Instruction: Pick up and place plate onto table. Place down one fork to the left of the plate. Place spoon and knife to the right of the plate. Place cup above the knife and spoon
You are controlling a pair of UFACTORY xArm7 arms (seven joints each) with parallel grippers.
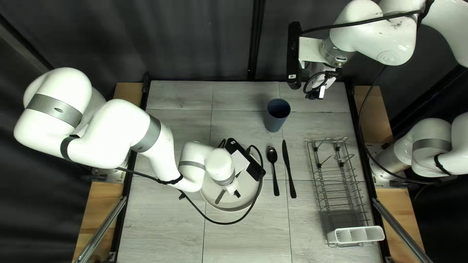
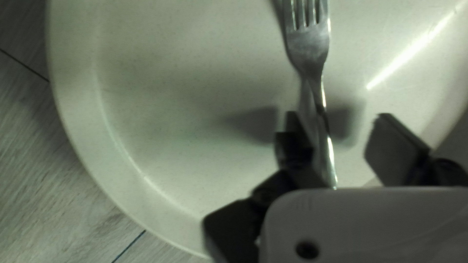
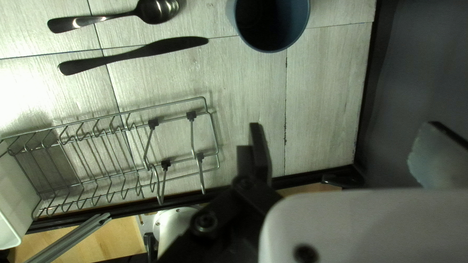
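L gripper [image 1: 231,189] aimed down over plate [image 2: 195,73], fork [image 2: 309,48] btwn spread fingers [image 2: 396,148]

The top left view looks down at a slant from above the near edge of the counter [image 1: 165,214], high enough to take in most of it, with the dark curtain [image 1: 195,44] across the top of the frame. The left wrist view faces steeply down from close over the plate [image 2: 73,97]. Both share that plate and the fork [image 2: 308,44], at lower centre in the top left view. The right wrist view looks down from higher up, over the counter's far right part, turned sideways to the top left view; those two share the spoon [image 3: 155,10], knife [image 3: 141,51], cup [image 1: 278,109], wire dish rack [image 3: 153,123] and white utensil holder [image 1: 356,234].
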